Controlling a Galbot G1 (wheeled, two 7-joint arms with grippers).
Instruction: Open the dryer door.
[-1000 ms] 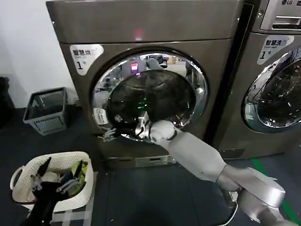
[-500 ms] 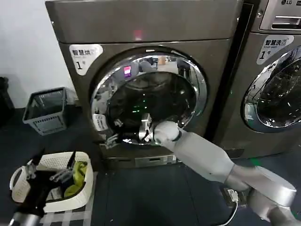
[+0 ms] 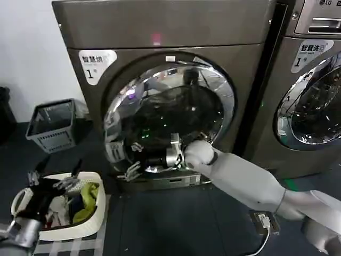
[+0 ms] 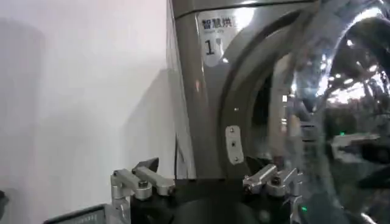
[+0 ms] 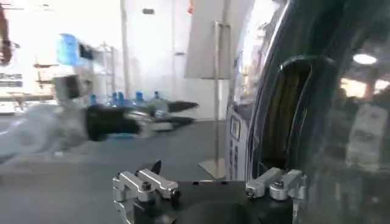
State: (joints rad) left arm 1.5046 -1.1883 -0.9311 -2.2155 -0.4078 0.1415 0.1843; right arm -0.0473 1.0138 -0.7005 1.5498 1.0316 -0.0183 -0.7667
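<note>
Head view: the dryer (image 3: 160, 32), bronze-grey with a white "1" sticker (image 3: 97, 63), fills the centre; the LG-marked machine (image 3: 311, 80) stands just beside it on the right.
Dryer door: the dryer door (image 3: 170, 114), chrome-rimmed with dark glass, is swung slightly ajar along its left edge.
Right hand: the right hand (image 3: 133, 164) reaches across to the door's lower left rim; it is not gripping.
Left hand: the left hand (image 3: 53, 184) hovers with fingers spread above the white laundry basket (image 3: 98, 205) on the floor.
Background: a grey bin (image 3: 52, 125) by the wall.
</note>
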